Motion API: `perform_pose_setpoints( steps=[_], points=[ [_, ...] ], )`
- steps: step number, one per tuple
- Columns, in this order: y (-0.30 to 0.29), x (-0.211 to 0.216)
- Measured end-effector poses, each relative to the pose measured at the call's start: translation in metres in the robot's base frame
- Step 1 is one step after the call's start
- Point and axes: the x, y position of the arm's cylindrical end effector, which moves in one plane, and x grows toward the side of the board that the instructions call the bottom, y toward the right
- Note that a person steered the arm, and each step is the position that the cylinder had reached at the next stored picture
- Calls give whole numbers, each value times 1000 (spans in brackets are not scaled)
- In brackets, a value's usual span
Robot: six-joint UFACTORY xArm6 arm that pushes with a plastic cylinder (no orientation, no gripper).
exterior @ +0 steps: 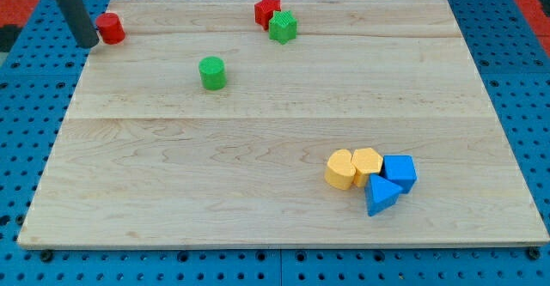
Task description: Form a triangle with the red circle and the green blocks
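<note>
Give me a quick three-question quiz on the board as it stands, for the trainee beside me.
1. True or false: my tip is at the view's right of the red circle.
2. Which block touches the green star? A) green circle B) red star C) blue cube
3. How many blocks are clustered at the view's bottom right?

Key: 1 false, it is at the circle's left, close against it. 2 B. 3 four: two yellow, two blue, including the blue wedge.

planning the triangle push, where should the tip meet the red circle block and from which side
Meet the red cylinder block on its curved wall at the view's left, where my tip already sits beside it. Centre the contact, since a round wall likely slips off-line. That drives it rightward toward the green cylinder and green star block.
</note>
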Motion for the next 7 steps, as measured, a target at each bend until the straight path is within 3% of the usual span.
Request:
perform_pose_setpoints(
  steps=[1,2,4,5,7],
  points=[
    [41,-35],
    [82,-27],
    [241,64],
    [226,91],
    [171,44]
  ],
)
